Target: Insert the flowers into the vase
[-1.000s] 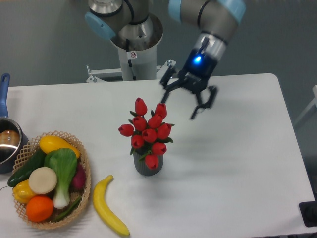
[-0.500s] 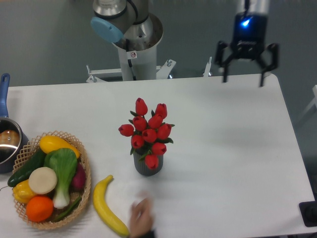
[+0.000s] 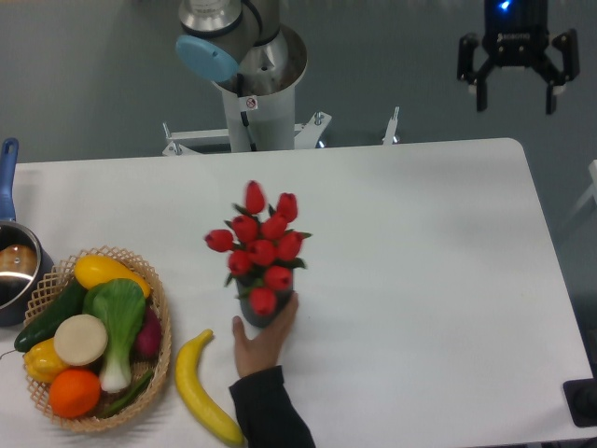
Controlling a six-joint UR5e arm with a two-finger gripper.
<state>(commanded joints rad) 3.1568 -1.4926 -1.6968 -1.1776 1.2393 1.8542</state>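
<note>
Writing: one small round sticker with a red ring on the robot base column; too small to read. No other labels legible.

Gripper at top right of the view, above and behind the far right corner of the worktop, fingers pointing down and spread apart, nothing between them. A blue light shows on the wrist above it.

Flowers stand upright in the vase, red buds bunched above the rim, green leaves showing between them. The bunch is wider than the vase and hides most of it; only a dark grey strip of the vase shows below the lowest bud. Vase sits near the middle of the worktop, left of centre, well apart from the gripper: the gripper is far up and to the right of it.

A human hand with a dark sleeve reaches in from the bottom edge, fingers wrapped on the lower part of the vase.

Left side: woven basket holding mixed vegetables and fruit. Banana lies on the worktop between basket and hand, just beside the sleeve. Steel pot with blue handle at the left edge, touching or just beside the basket.
</note>
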